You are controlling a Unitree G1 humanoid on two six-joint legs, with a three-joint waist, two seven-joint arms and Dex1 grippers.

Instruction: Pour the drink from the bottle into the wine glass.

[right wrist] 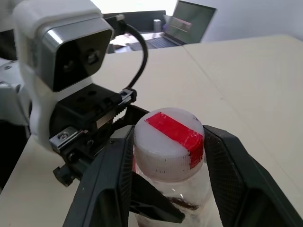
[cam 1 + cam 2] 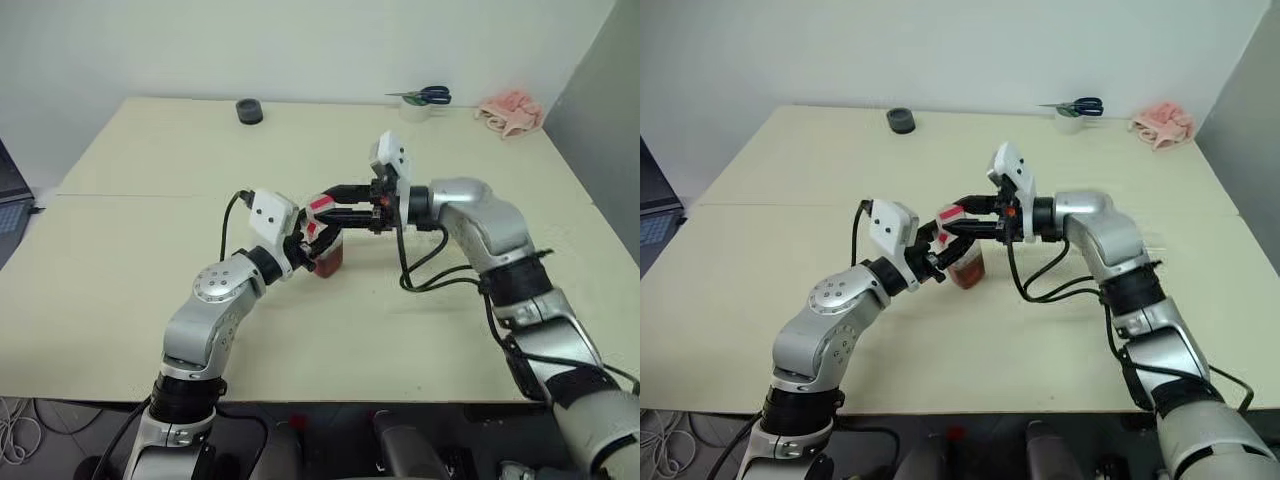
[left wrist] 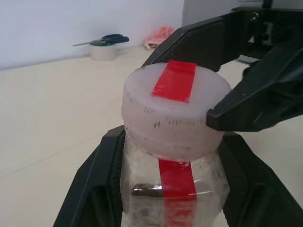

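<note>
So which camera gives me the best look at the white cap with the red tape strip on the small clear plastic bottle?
The left wrist view: the white cap with red tape strip is large there, with the right gripper around it and the left gripper clamping the bottle below. The right wrist view shows the cap from above. In both eye views it is tiny.
</note>
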